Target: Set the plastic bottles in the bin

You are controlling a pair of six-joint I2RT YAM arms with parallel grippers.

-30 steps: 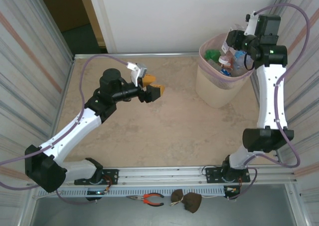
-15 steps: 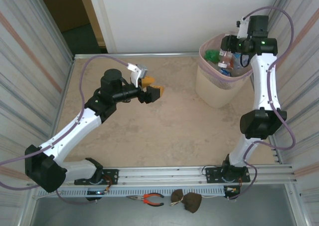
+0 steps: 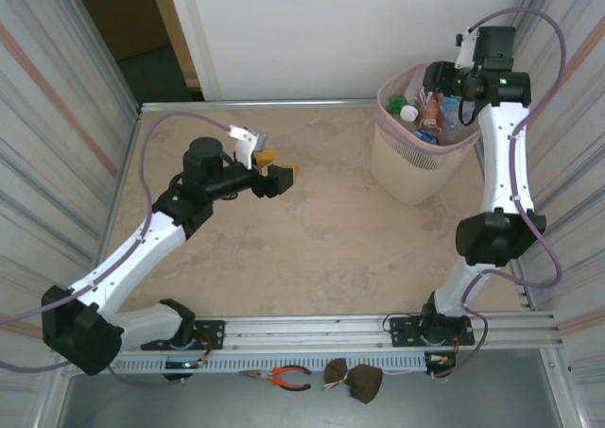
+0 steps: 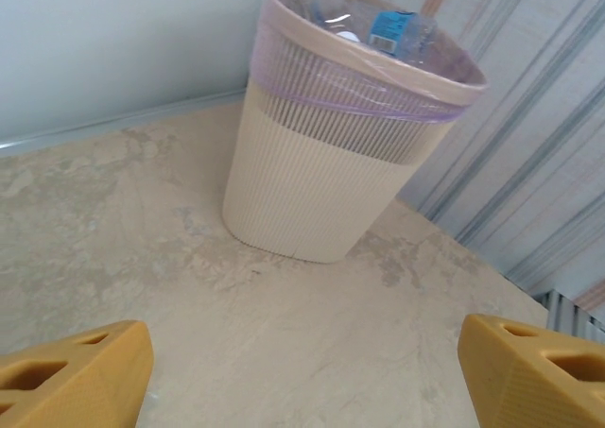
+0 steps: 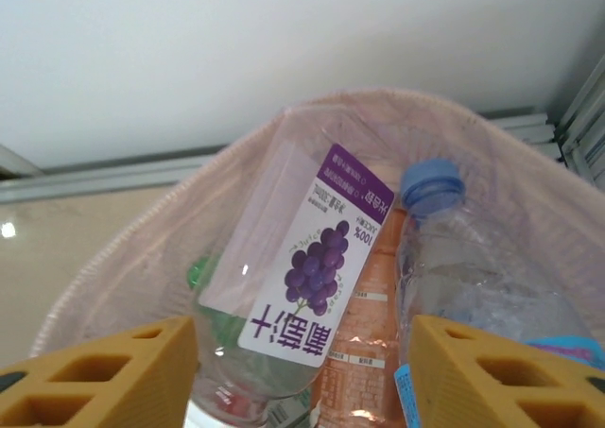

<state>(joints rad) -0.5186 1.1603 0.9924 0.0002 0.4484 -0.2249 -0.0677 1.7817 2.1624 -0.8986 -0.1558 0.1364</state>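
Plastic bottles (image 3: 430, 116) lie heaped inside the bin (image 3: 406, 178), which stands at about 2 o'clock on the surface (image 3: 312, 248), near the far right corner. From the right wrist, a clear bottle with a purple grape label (image 5: 307, 286) leans beside an orange-brown bottle (image 5: 364, 352) and a clear bottle with a blue cap (image 5: 433, 184). The right gripper (image 5: 301, 371) hangs over the bin's opening, its fingers spread wide with nothing pinched between them. The left gripper (image 3: 277, 165) sits above bare surface at about 10 o'clock, pointing toward 3 o'clock at the bin, fingers likewise spread and empty. Red-handled pliers (image 3: 281, 378) lie at 6 o'clock, beyond the near rail.
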